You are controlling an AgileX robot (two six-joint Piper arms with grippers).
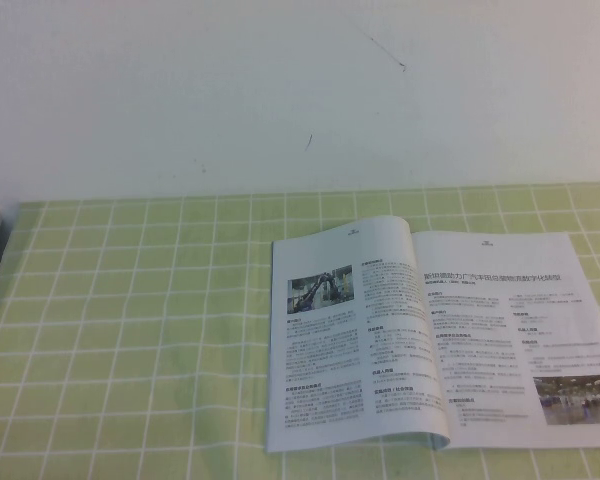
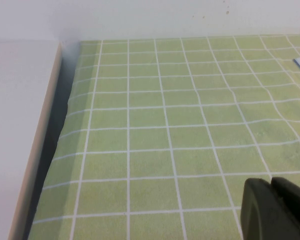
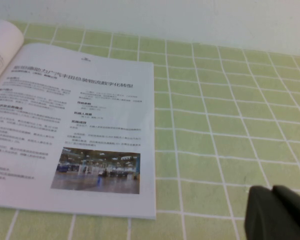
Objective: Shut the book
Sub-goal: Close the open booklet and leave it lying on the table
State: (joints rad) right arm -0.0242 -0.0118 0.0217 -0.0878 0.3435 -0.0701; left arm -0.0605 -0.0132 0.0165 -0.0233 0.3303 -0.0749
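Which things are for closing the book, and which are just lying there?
For the job: open magazine; left gripper, off to the magazine's left; right gripper, just off its right-hand page.
Just lying about: green checked tablecloth; white board at the left edge.

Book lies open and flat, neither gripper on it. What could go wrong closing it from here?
The right page lies flat on the cloth; the right gripper, over cloth beside its outer edge, may shove the book instead of getting under it.
The left page bulges up, so a turned page may spring back.
The left gripper sits over bare cloth far left, too far to steady the book.
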